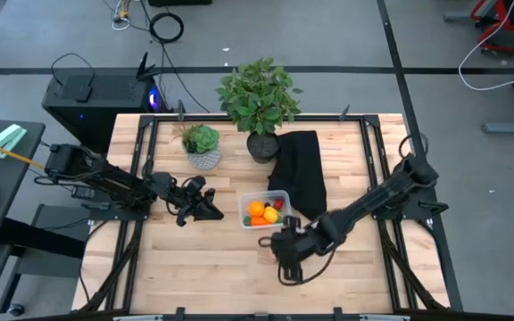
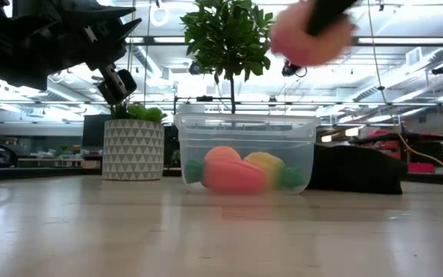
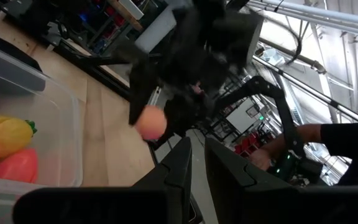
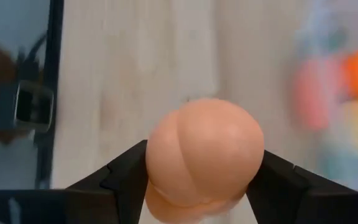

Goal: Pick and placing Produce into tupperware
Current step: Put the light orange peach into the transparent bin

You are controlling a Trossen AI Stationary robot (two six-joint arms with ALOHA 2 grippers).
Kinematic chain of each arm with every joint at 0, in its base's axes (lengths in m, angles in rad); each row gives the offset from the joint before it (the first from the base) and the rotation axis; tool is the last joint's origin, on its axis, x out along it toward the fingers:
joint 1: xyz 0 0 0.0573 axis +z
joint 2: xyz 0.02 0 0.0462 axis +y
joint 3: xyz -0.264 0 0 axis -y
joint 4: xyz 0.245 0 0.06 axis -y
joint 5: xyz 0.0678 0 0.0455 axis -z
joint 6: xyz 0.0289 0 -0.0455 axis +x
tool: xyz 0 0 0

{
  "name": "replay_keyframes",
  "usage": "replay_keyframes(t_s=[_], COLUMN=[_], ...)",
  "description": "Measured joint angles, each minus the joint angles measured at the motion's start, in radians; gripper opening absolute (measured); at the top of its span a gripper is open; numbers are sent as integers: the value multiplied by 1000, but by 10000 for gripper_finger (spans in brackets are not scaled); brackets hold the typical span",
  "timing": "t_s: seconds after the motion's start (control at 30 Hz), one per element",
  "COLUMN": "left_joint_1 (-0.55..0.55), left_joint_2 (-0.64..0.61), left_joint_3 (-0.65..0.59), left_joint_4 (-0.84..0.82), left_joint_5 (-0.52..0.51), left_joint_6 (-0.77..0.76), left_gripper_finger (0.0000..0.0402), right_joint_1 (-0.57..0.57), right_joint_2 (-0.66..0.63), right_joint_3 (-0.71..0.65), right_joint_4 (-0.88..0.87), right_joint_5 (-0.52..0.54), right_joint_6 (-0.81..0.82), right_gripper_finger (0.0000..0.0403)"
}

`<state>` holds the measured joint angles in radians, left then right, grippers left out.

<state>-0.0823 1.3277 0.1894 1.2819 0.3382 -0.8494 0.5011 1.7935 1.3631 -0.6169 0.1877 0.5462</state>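
Observation:
The clear tupperware (image 1: 264,209) stands on the wooden table near its middle and holds produce: an orange (image 1: 256,209), a yellow piece (image 1: 270,215) and a red piece (image 1: 277,204). The low view shows the tupperware (image 2: 244,150) with a pinkish-orange piece (image 2: 233,175) in front. My right gripper (image 1: 281,244), just on the near side of the tupperware, is shut on a peach-coloured ball (image 4: 204,149), which appears blurred and high up in the low view (image 2: 310,35). My left gripper (image 1: 205,205) waits left of the tupperware, its fingers (image 3: 180,168) shut on nothing. My right gripper pinches the peach-coloured ball between its two fingers (image 4: 126,177), one on each of the ball's opposite sides (image 4: 157,162). The fingers slant downward. The ball is lifted clear of the table, above the height of the tupperware's rim (image 2: 244,119).
A black cloth (image 1: 300,174) lies right of and behind the tupperware. A small plant in a white patterned pot (image 1: 203,147) and a taller leafy plant in a dark pot (image 1: 259,102) stand at the far edge. Bare wood lies along the table's near side (image 1: 221,276).

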Motion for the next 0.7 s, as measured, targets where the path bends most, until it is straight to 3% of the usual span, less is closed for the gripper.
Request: replay_keyframes(t_s=[0.13, 0.33, 0.5, 0.7], left_joint_1=[0, 0, 0, 0], left_joint_2=[0, 0, 0, 0], left_joint_3=[0, 0, 0, 0], left_joint_4=[0, 0, 0, -2], left_joint_5=[0, 0, 0, 7], left_joint_6=[0, 8, 8, 8], left_gripper_finger=[52, 52, 52, 53], right_joint_1=[-82, -257, -357, -367], right_joint_2=[-47, -52, -21, 23], right_joint_3=[0, 0, 0, -1], right_joint_4=[-3, 18, 51, 44], right_joint_5=[73, 76, -27, -98], right_joint_6=[-4, -50, -58, -53], right_gripper_finger=[237, 240, 241, 265])
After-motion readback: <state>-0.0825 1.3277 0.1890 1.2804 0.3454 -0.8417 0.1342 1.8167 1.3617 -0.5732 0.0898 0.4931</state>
